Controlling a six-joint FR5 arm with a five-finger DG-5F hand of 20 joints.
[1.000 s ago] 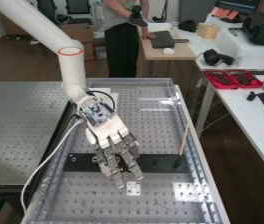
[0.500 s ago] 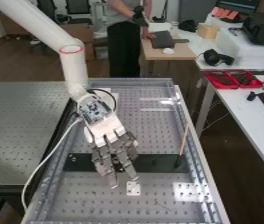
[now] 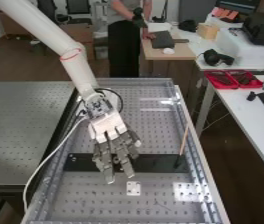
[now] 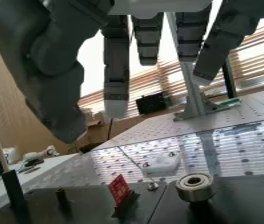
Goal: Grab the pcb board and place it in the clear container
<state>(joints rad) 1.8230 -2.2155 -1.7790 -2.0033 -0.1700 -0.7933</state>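
1. Here's the hand, one dark grey robot hand with a white back (image 3: 116, 156), at the centre of the frame, over the one long black plate (image 3: 159, 163) that lies crosswise on the perforated grey metal bench (image 3: 89, 200). One white arm (image 3: 37, 26) slants in from the upper left.
2. Fingers extended, thumb apart from them, and nothing in their grasp: a released hand, folks!
3. And the star of the show! One small red circuit board (image 4: 119, 189), standing tilted on the black plate in the wrist view, well clear of the fingertips.
4. Its neighbours: one silver ring-shaped bearing (image 4: 194, 187) on a dark support, one short black peg (image 4: 62, 198), and one small silver screw (image 4: 152, 186) between board and bearing.
5. One thin wooden stick in a black base (image 3: 184, 140) rises right of centre in the high view, at the plate's right end.
6. Just below the fingers in that frame, one little white plate with holes (image 3: 134, 188) lies on the bench.
7. Over to the upper right, two open red trays (image 3: 222, 86) sit side by side on one white table (image 3: 239, 111).
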